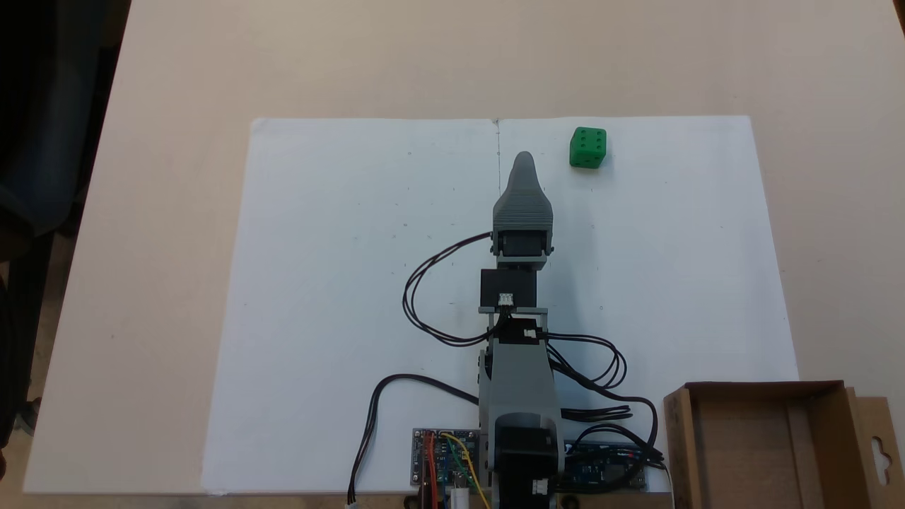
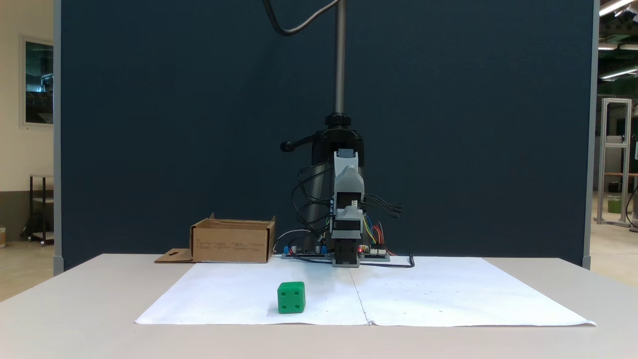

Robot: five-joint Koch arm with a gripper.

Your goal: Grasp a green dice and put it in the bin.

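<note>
The green dice [image 1: 588, 148] [image 2: 291, 297] sits on the white paper, a small bright cube with dark pips. In a fixed view from above it lies right of and slightly beyond my gripper [image 1: 524, 164], well apart from it. The gripper points away from the arm's base, and only one grey jaw tip shows, so its state is unclear. Nothing is seen held in it. The bin [image 1: 763, 387] [image 2: 232, 244] is a brown cardboard box beside the arm's base, its hang-hole flap [image 1: 880, 445] [image 2: 173, 256] folded outward.
Two white paper sheets [image 1: 353, 283] cover the middle of the beige table [image 1: 141, 212]. Circuit boards [image 1: 445, 459] and looping black cables [image 1: 424, 297] surround the arm's base. A metal pole [image 2: 340, 60] rises behind the arm, before a dark blue partition [image 2: 174, 124].
</note>
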